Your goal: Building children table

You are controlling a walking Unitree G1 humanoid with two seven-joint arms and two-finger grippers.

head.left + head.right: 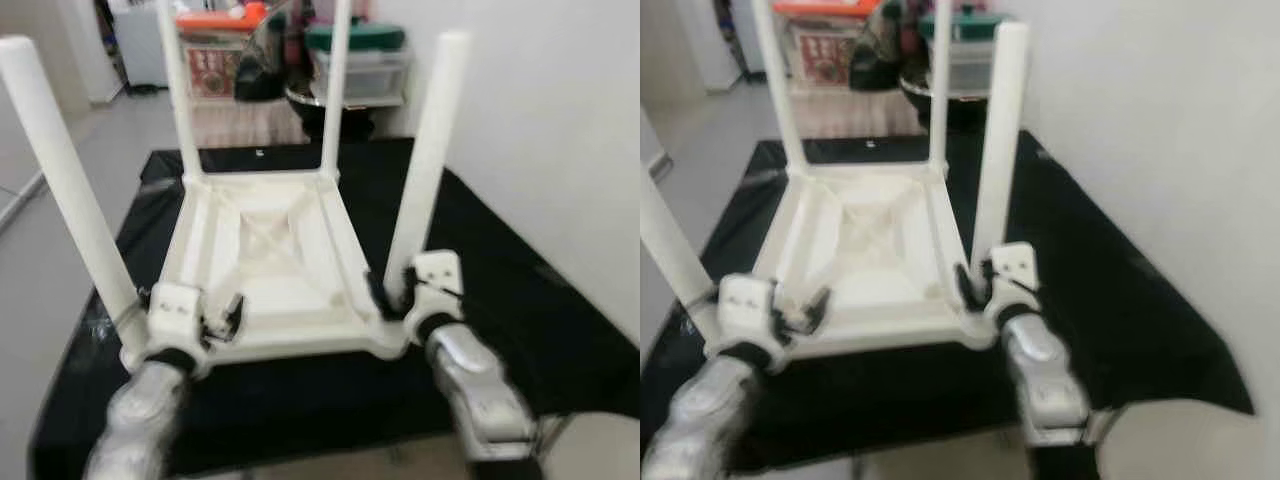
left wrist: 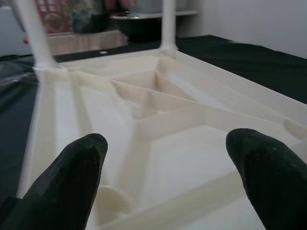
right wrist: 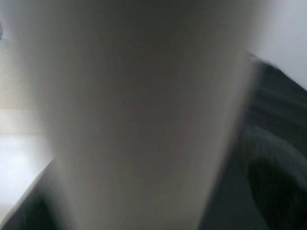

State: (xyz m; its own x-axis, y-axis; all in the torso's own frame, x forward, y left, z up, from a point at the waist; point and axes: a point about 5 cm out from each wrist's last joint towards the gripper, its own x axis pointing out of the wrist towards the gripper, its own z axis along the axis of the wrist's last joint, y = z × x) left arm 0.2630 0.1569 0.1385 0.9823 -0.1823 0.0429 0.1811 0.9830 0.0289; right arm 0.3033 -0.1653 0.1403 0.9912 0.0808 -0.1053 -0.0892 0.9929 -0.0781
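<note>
While the white children's table [image 1: 265,270] lies upside down on the black cloth [image 1: 520,330] spread over the work table, all four of its legs already stand up in the corner sockets, so you look to be at the seating and checking stage, not fetching parts. Your right hand [image 1: 392,293] sits at the base of the near right leg [image 1: 428,160], and the right wrist view has that leg pressed up close between the fingers; whether they are actually clamped on it I cannot tell. Your left hand [image 2: 168,167] hangs open over the ribbed underside, its two black fingertips [image 2: 79,165] spread wide and touching nothing, just beside the near left leg [image 1: 65,180]. That leg leans outward more than the others, so I judge it the one most in need of attention. Next, bring the left hand round its base, close on it, and press it straight into the socket. Storage boxes [image 1: 360,60] stand beyond the cloth, well apart from the work.
</note>
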